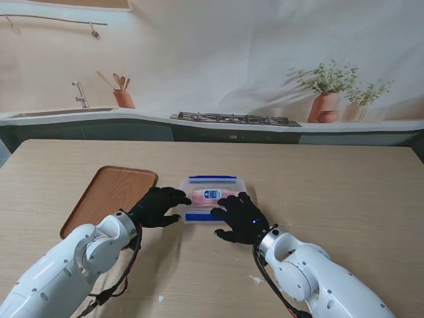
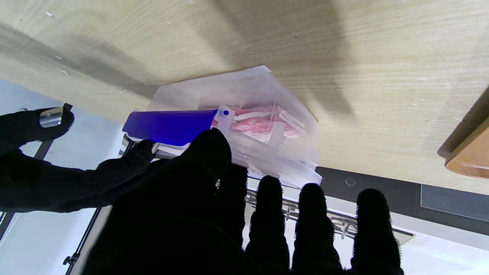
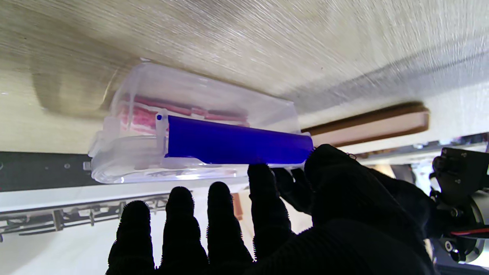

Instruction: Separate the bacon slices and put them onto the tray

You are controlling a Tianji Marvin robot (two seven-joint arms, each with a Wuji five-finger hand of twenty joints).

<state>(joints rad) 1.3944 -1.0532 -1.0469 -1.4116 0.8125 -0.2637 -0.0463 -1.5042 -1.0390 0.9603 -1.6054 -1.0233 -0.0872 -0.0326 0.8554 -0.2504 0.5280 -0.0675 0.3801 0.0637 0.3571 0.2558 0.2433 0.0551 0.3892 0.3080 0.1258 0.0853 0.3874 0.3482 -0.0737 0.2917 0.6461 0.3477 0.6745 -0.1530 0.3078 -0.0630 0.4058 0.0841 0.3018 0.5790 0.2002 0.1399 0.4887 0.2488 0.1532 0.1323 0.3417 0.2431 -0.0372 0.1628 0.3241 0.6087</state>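
A clear lidded container (image 1: 212, 195) with blue clips holds pink bacon slices (image 1: 215, 195) at mid-table. Its lid is on. The wooden tray (image 1: 109, 195) lies bare to its left. My left hand (image 1: 158, 207) rests at the container's left side, fingers spread over the lid, thumb by the near blue clip (image 2: 168, 126). My right hand (image 1: 240, 217) lies on the container's near right corner. Its index finger reaches toward the same near clip (image 3: 237, 145), the thumb clear of it, the other fingers straight. Bacon (image 3: 141, 116) shows through the wall (image 3: 191, 95). Neither hand grips anything.
A far blue clip (image 1: 212, 179) sits on the container's other long side. Small white scraps (image 1: 257, 279) lie on the table near me. The tray's edge (image 3: 366, 124) is just left of the container. A kitchen backdrop stands behind the table.
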